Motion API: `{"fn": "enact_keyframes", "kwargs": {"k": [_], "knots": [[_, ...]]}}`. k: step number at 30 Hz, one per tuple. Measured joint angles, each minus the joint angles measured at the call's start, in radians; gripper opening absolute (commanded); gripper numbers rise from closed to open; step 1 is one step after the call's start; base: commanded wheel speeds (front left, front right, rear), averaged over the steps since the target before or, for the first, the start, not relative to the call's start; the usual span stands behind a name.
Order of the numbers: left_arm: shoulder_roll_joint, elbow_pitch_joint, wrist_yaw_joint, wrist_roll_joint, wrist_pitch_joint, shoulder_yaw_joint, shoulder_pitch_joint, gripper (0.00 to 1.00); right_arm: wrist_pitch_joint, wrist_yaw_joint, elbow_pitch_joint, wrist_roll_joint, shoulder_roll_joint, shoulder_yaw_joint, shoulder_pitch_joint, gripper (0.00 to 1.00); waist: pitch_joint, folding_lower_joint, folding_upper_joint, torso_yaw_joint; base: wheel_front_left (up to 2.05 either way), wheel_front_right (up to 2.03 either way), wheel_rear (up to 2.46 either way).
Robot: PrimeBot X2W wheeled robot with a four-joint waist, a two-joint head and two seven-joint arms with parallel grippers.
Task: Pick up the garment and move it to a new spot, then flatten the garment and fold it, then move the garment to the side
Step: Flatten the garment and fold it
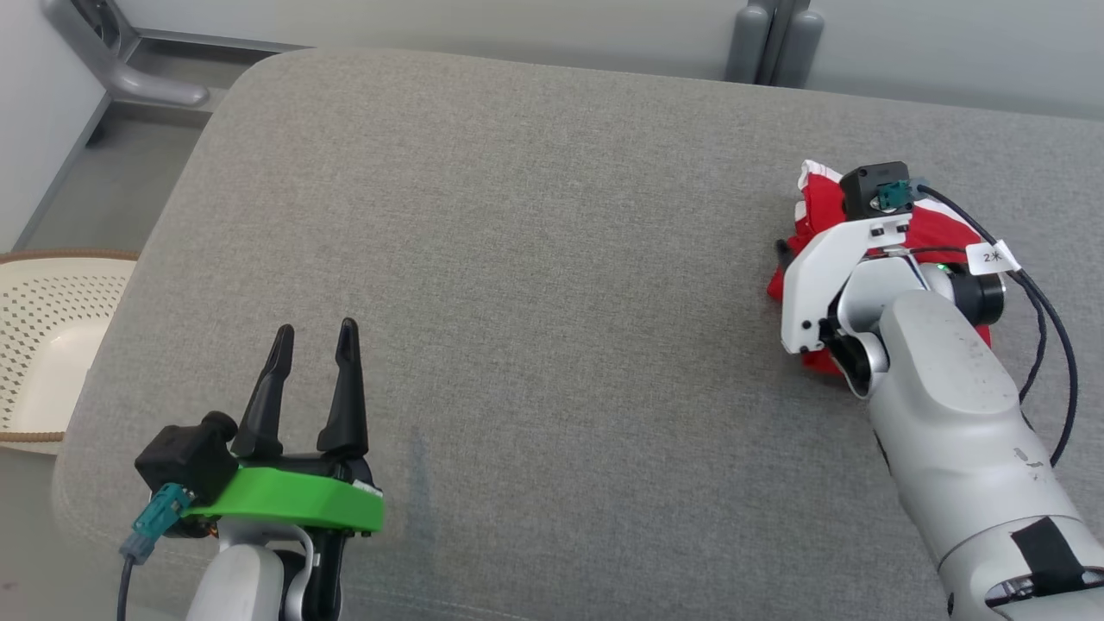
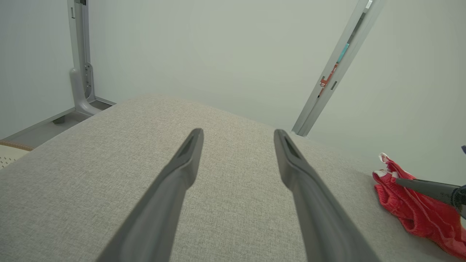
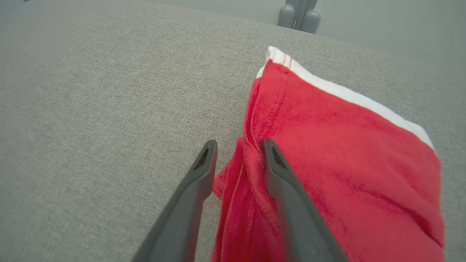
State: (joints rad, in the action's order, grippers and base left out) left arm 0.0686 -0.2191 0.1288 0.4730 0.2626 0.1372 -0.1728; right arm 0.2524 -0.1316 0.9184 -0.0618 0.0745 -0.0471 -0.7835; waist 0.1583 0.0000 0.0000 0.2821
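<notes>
The garment (image 1: 824, 207) is a red cloth with a white trim band, bunched at the right side of the grey cushioned surface (image 1: 535, 259). My right wrist and forearm cover most of it in the head view. In the right wrist view my right gripper (image 3: 240, 145) is open and straddles a folded edge of the garment (image 3: 327, 145): the right finger presses on the red cloth, the left finger stands beside it over bare cushion. My left gripper (image 1: 315, 332) is open and holds nothing near the front left; past its fingers (image 2: 189, 153) the garment (image 2: 411, 211) lies far right.
A white perforated basket (image 1: 43, 336) stands on the floor beyond the cushion's left edge. Grey metal frame legs (image 1: 129, 78) and a post (image 1: 772, 39) rise behind the back edge. A black cable (image 1: 1048, 319) loops off my right wrist.
</notes>
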Motion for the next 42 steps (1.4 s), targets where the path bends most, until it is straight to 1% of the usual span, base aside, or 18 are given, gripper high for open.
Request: {"fn": "enact_keyframes", "kwargs": {"k": [1, 3, 4, 7, 8, 11, 13, 16, 19, 21, 24, 27, 33, 42], "knots": [[-0.001, 0.0, 0.0, 0.0, 0.0, -0.003, 0.0, 1.0, 0.002, 0.0, -0.001, -0.03, -0.004, -0.011, 0.0, 1.0, -0.001, 0.0, 0.0, -0.001, 0.0, 0.0, 0.0], [-0.001, -0.001, 0.0, 0.0, 0.0, -0.012, 0.0, 1.0, 0.031, 0.0, -0.026, -0.151, -0.017, -0.068, 0.0, 1.0, -0.004, 0.0, 0.0, -0.008, 0.0, 0.0, 0.0], [-0.002, -0.001, 0.0, 0.0, 0.0, -0.015, 0.001, 1.0, 0.053, 0.0, -0.054, -0.209, -0.019, -0.113, 0.001, 1.0, -0.006, 0.0, 0.0, -0.012, 0.0, 0.0, 0.0], [-0.003, 0.0, 0.0, 0.0, 0.0, -0.027, 0.003, 1.0, 0.08, 0.0, -0.173, -0.318, -0.015, -0.216, 0.013, 1.0, -0.012, 0.0, 0.0, -0.028, 0.0, 0.0, 0.0], [-0.004, 0.0, 0.0, -0.001, 0.0, -0.03, 0.003, 1.0, 0.077, 0.0, -0.211, -0.341, 0.0, -0.227, 0.018, 1.0, -0.014, 0.0, 0.0, -0.033, 0.0, 0.0, 0.0], [-0.005, 0.003, 0.0, -0.003, 0.0, -0.035, 0.004, 1.0, 0.043, 0.001, -0.319, -0.385, 0.083, -0.228, 0.042, 1.0, -0.023, 0.0, 0.0, -0.053, 0.0, 0.0, 0.0], [-0.006, 0.003, 0.0, -0.007, 0.0, -0.037, 0.008, 1.0, 0.015, 0.001, -0.364, -0.383, 0.122, -0.21, 0.071, 1.0, -0.031, 0.0, 0.0, -0.064, 0.0, 0.0, 0.0], [-0.006, 0.002, 0.0, -0.008, 0.0, -0.035, 0.014, 1.0, -0.045, 0.001, -0.427, -0.339, 0.16, -0.158, 0.127, 1.0, -0.047, 0.0, 0.0, -0.076, 0.0, 0.0, 0.0], [-0.005, -0.002, 0.0, -0.011, 0.0, -0.038, 0.021, 1.0, -0.115, 0.001, -0.492, -0.296, 0.175, -0.083, 0.207, 1.0, -0.063, 0.0, 0.0, -0.09, 0.0, 0.0, 0.0], [-0.004, -0.002, 0.0, -0.016, 0.0, -0.042, 0.024, 1.0, -0.156, 0.001, -0.54, -0.278, 0.166, -0.044, 0.268, 1.0, -0.07, 0.0, 0.0, -0.102, 0.0, 0.0, 0.0], [0.003, -0.002, 0.0, -0.021, 0.0, -0.06, 0.038, 1.0, -0.228, 0.001, -0.626, -0.221, 0.166, -0.001, 0.359, 1.0, -0.08, 0.0, 0.0, -0.126, 0.0, 0.0, 0.0], [0.011, -0.006, 0.0, -0.029, 0.0, -0.073, 0.044, 1.0, -0.283, 0.001, -0.682, -0.186, 0.149, 0.046, 0.442, 1.0, -0.085, 0.0, 0.0, -0.152, 0.0, 0.0, 0.0], [0.023, -0.028, 0.0, -0.054, 0.0, -0.098, 0.05, 1.0, -0.342, 0.001, -0.713, -0.135, 0.118, 0.077, 0.543, 1.0, -0.09, 0.0, 0.0, -0.21, 0.0, 0.0, 0.0], [0.029, -0.077, 0.0, -0.084, 0.0, -0.113, 0.071, 1.0, -0.361, 0.001, -0.696, -0.091, 0.087, 0.064, 0.606, 1.0, -0.117, 0.0, 0.0, -0.277, 0.0, 0.0, 0.0]]}}
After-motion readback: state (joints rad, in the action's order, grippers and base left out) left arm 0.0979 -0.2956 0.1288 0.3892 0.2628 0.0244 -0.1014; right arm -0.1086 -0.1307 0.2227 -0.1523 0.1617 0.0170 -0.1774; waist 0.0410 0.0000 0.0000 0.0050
